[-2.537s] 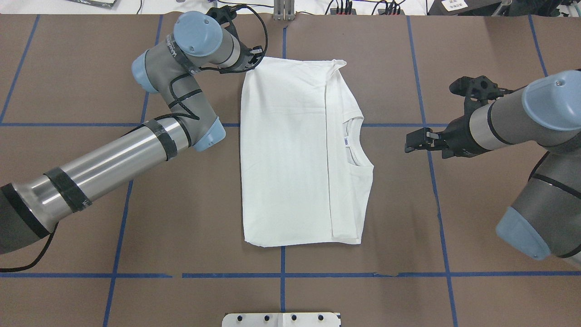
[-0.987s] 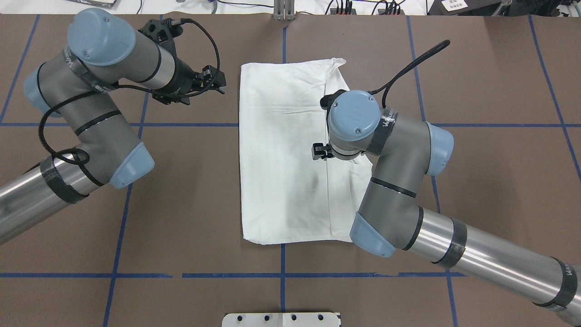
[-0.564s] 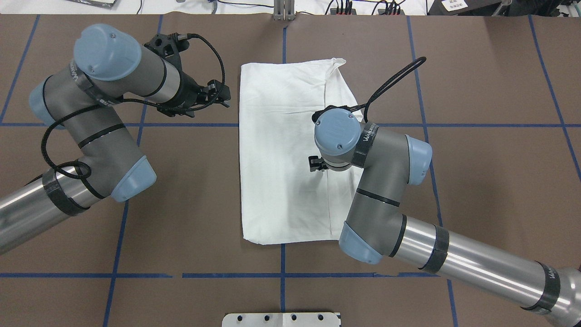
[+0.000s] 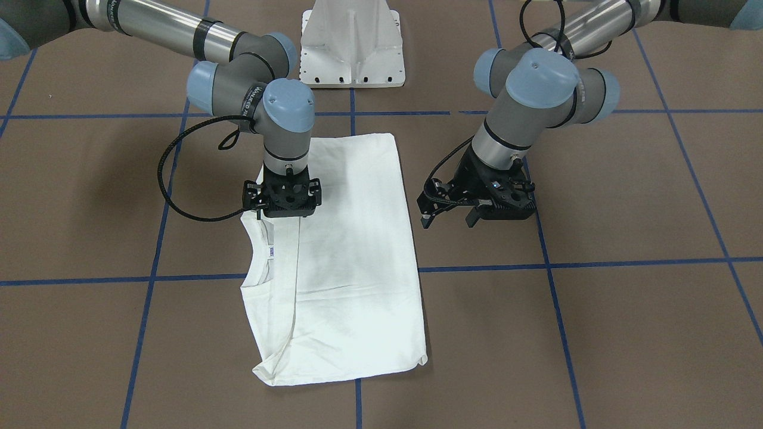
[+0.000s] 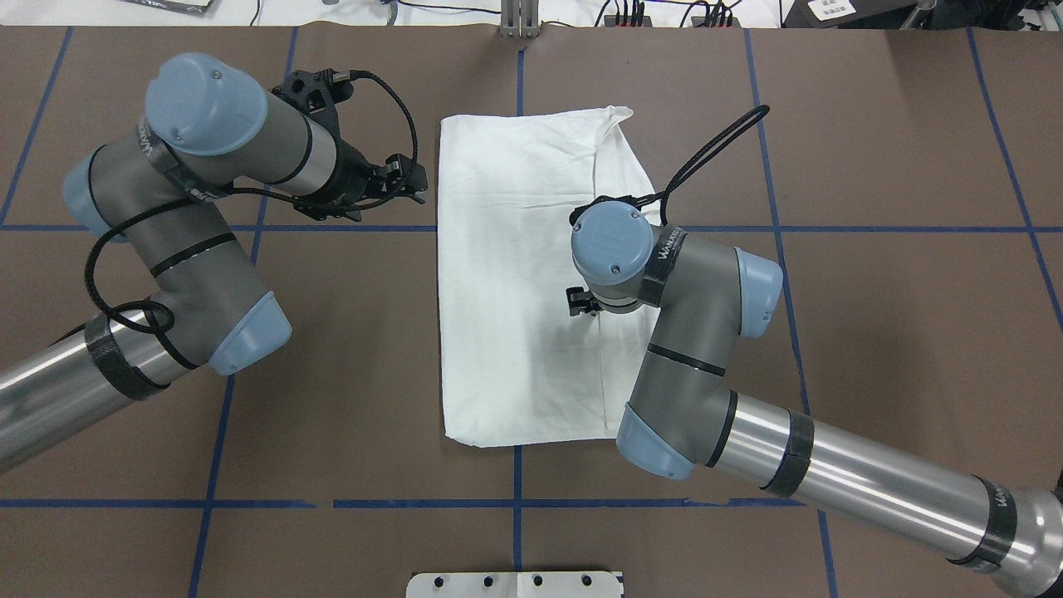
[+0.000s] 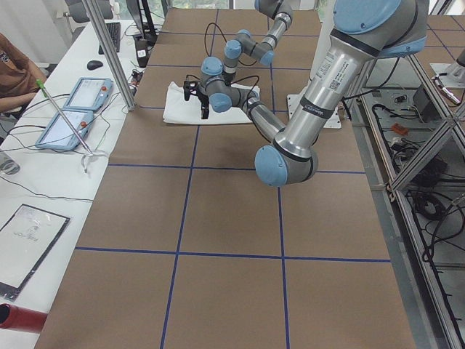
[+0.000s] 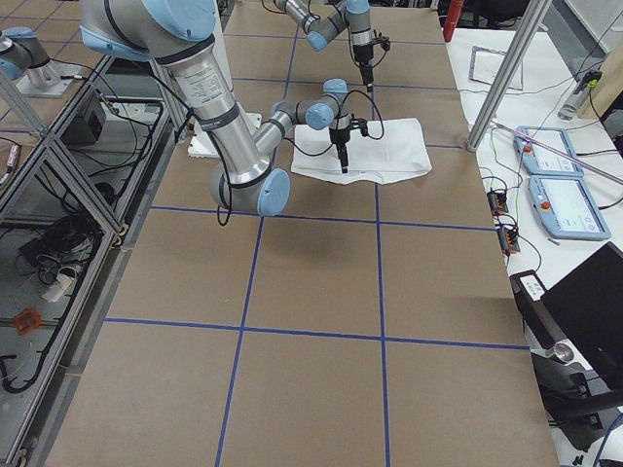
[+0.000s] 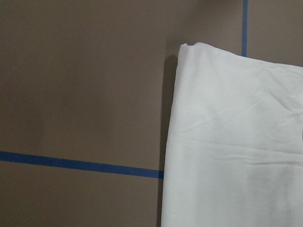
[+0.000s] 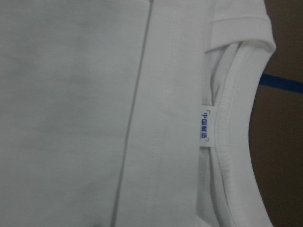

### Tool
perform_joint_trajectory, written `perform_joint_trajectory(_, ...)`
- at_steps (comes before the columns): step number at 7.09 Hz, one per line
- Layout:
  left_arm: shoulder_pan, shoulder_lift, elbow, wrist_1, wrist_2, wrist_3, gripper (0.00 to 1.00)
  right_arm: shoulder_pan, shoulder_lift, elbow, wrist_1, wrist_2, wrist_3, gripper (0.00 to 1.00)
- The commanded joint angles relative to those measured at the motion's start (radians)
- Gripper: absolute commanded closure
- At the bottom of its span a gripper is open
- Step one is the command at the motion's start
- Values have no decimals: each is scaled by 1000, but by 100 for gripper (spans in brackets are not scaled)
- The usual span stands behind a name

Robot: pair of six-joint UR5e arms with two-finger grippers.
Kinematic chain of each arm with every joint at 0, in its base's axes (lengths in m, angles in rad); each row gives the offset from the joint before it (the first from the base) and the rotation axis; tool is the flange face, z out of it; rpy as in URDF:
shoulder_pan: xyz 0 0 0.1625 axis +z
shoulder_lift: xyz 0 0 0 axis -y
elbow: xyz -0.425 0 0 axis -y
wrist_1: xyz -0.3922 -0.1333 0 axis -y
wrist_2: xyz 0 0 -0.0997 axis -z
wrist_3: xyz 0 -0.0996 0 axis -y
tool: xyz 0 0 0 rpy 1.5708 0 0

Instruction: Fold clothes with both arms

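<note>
A white T-shirt (image 5: 515, 274) was shown lying flat near the middle of a brown table (image 5: 872, 332) marked with blue tape lines (image 5: 332, 503). It had been folded into a long rectangle. Its ribbed collar (image 9: 236, 142) and small neck label (image 9: 206, 125) were left uncovered along the edge on the robot's right.

The right gripper (image 4: 281, 213) was pointed straight down over the shirt, just beside the collar. Its fingers were spread wide apart, and no cloth was held. The left gripper (image 4: 448, 221) was held just off the shirt's opposite long edge, above bare table, with its fingers spread apart and nothing between them.

The cloth was judged to be light, soft and limp. It would be expected to sag and drape once lifted, and its stacked layers could slide apart. A hold would best be taken at two corners of one short end, one per gripper, with every layer pinched together.

The right arm (image 5: 830, 473) was laid across the shirt's near right corner in the overhead view, and a black cable (image 4: 179, 179) looped beside it. A white pedestal base (image 4: 351, 47) stood near the shirt's end on the robot's side.
</note>
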Motion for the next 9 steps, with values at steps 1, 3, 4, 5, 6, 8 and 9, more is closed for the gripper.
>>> perform_joint_trajectory(1,6,-5,2,0,1,-3,0,16,-10,1,-3,6,-16,0)
perform_joint_trajectory(3,14,-7,2,0,2,-3,0,25,-26,7,-6,7,-16,0)
perform_joint_trajectory(4,14,-8,2,0,2,-3,0,36,-40,16,-6,12,-35,0)
perform_joint_trajectory(5,14,-8,2,0,2,-5,0,41,-53,22,-6,10,-52,0)
perform_joint_trajectory(6,20,-11,2,0,4,-8,0,51,-60,22,-6,12,-59,0)
perform_joint_trajectory(8,31,-22,4,0,4,-23,0,71,-75,22,-6,13,-97,0)
perform_joint_trajectory(9,39,-31,4,1,5,-32,0,87,-76,21,-6,13,-123,0)
